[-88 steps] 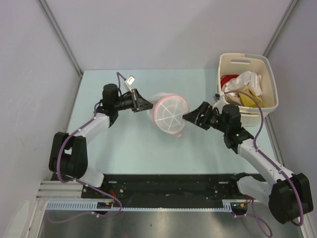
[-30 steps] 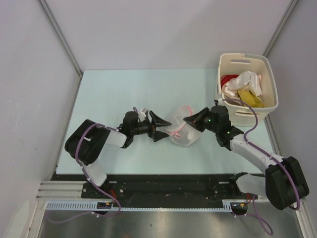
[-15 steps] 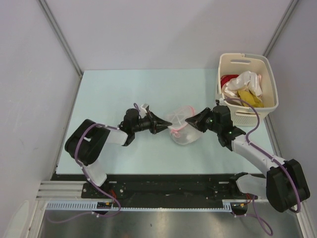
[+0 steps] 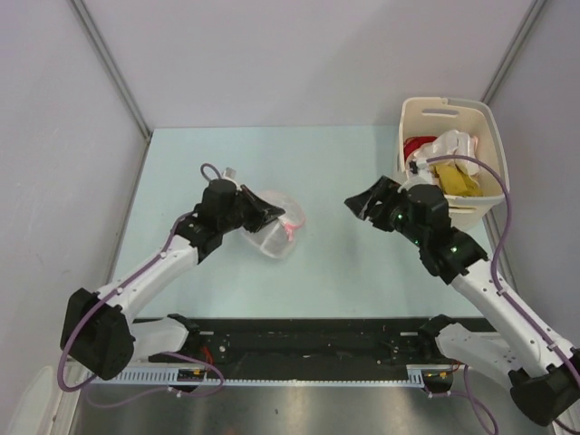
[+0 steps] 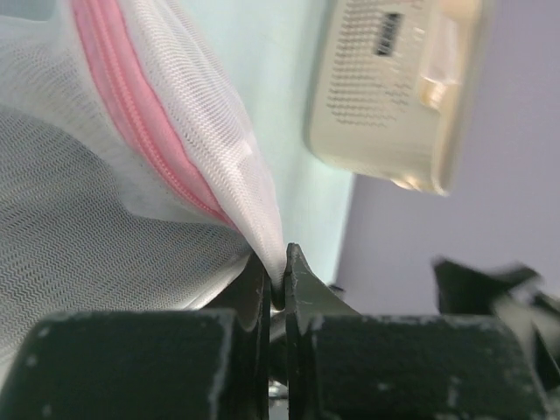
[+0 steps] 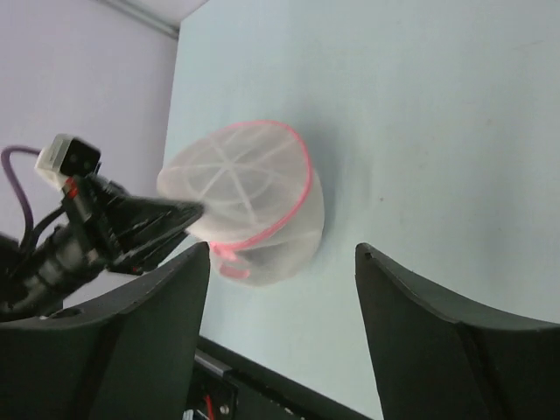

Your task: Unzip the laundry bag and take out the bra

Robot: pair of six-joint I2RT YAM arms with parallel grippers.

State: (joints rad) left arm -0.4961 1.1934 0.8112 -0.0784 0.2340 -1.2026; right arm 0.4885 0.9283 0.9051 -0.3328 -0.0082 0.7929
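Well above the pale table [image 4: 344,163], left of centre, left gripper [image 4: 270,216] clamped on laundry bag [image 4: 276,234] mesh beside pink zipper trim [image 5: 131,131]. Right gripper [image 6: 282,249] spread wide, well apart from bag. Far right: cream basket [image 4: 449,101] holding clothes [image 4: 449,156].

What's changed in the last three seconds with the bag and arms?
The right gripper let go of the laundry bag and pulled back to the right, jaws open. The left gripper, shut on the mesh, took it left. The basket stayed put.
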